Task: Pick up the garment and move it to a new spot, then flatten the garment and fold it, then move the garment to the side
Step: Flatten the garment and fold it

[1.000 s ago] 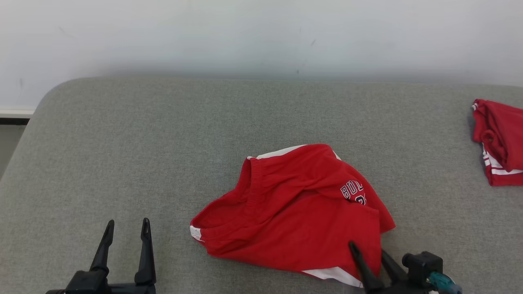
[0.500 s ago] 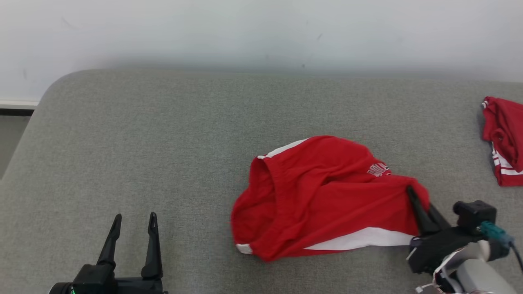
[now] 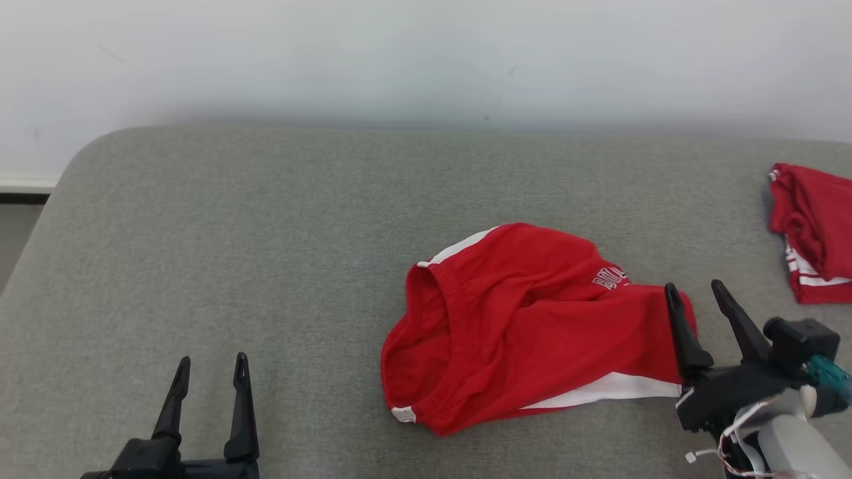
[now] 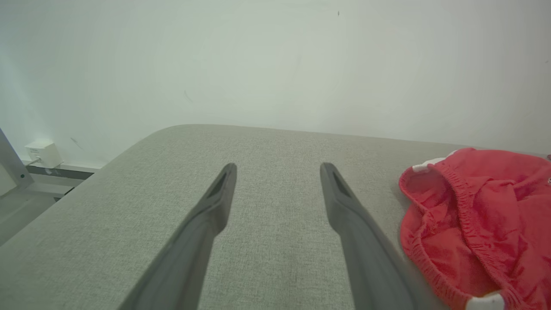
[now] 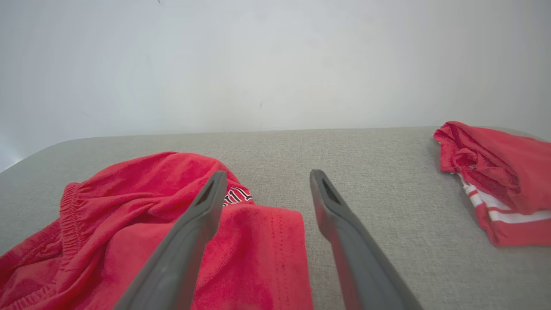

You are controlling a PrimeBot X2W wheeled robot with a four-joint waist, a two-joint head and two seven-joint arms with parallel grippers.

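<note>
Your left jaws and right jaws stood apart, empty; the shorts lay beneath the right jaws' left finger

On my feed both ends are matte black. The left gripper and right gripper each carry two long, tapering fingers with a slot-like recess near the tip. Behind the right one I see a boxy black camera housing, a teal connector, thin white wires and a pale grey forearm.
</note>
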